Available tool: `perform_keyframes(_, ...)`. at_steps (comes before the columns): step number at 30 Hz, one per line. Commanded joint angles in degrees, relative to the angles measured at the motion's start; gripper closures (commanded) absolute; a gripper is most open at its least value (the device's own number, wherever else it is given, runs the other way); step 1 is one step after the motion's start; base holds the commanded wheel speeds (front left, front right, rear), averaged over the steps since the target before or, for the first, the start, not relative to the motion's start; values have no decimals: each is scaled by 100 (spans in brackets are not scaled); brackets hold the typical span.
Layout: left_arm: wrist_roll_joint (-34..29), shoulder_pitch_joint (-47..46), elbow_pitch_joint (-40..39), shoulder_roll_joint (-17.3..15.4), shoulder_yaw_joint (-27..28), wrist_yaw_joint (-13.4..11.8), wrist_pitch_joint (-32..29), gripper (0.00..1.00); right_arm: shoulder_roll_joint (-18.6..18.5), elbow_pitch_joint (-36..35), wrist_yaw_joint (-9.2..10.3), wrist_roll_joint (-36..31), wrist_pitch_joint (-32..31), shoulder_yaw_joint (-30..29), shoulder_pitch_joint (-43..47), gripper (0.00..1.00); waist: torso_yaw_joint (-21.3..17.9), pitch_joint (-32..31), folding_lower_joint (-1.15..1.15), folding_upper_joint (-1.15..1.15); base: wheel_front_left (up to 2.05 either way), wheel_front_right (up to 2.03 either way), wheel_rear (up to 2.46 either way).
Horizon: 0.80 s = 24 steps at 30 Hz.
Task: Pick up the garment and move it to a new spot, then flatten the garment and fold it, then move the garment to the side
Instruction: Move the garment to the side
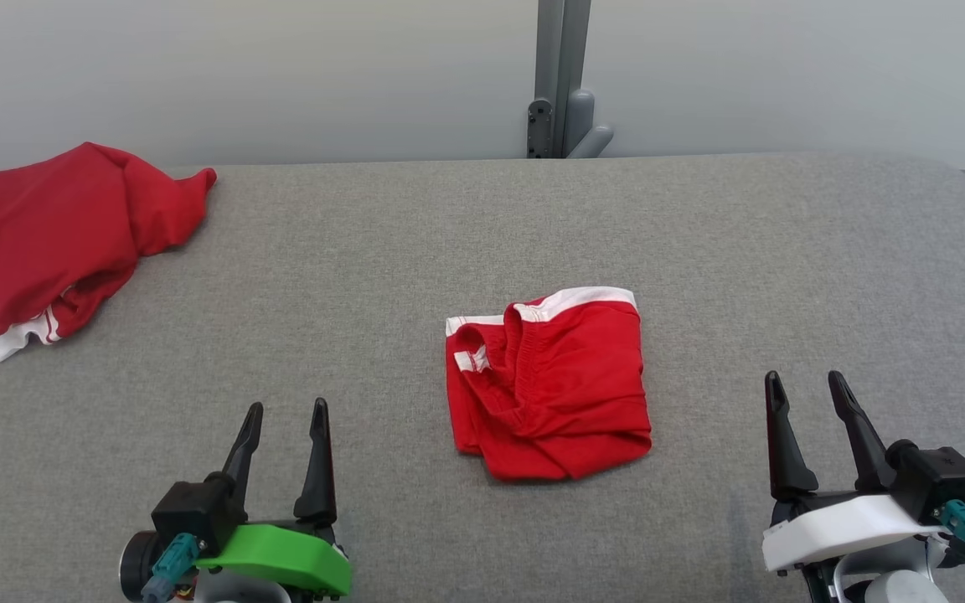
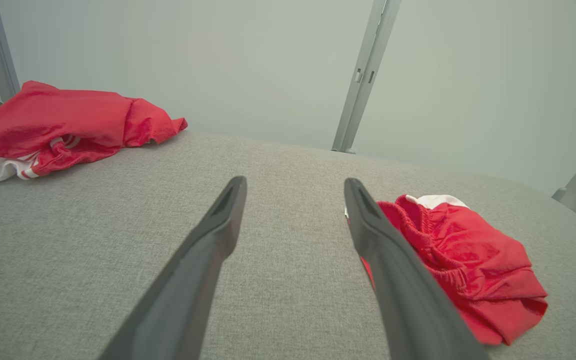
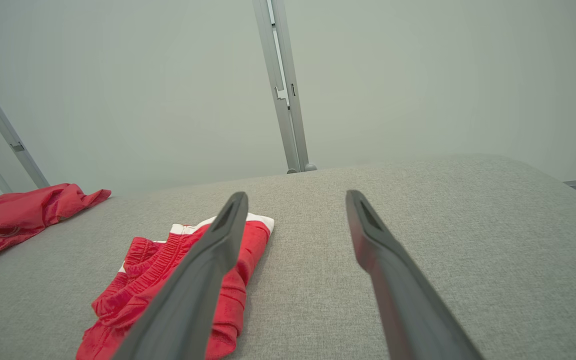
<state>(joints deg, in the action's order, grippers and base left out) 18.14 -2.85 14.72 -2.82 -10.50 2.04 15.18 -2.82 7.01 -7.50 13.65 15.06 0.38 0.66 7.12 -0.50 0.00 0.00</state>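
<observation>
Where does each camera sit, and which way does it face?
Head view: from the head, down at the grey table; left end effector and right end effector open below.
Left wrist view: along the left fingers, across the table toward the wall.
Right wrist view: the same, along the right fingers.
Shared: all show the red shorts and red pile.

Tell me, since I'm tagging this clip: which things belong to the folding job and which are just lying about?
Job in hand (likely):
- shorts, red, mid-table between the grippers
- left gripper, open
- right gripper, open
- table, the work surface

Lying about:
- pile of red and white clothes, far left corner
- post behind the table
</observation>
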Motion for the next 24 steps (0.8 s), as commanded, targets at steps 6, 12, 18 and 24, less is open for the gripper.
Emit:
perform_keyframes(6,-33,46,13,-15,39,5,-3,0,-14,-44,2,45,20,5,49,0,3,-20,0,0,0,0,0)
perform_keyframes(12,-36,23,23,-15,33,-23,-3,0,-14,-51,2,71,20,-12,51,0,-8,-13,0,0,0,0,0)
perform_keyframes(18,-66,-109,78,-15,48,-52,-3,0,-14,70,2,205,12,-28,-91,0,4,37,0,0,0,0,0)
perform_keyframes(24,-101,-275,73,-14,57,-40,-3,0,-50,308,2,121,-753,1,-545,0,76,218,0,0,0,0,0)
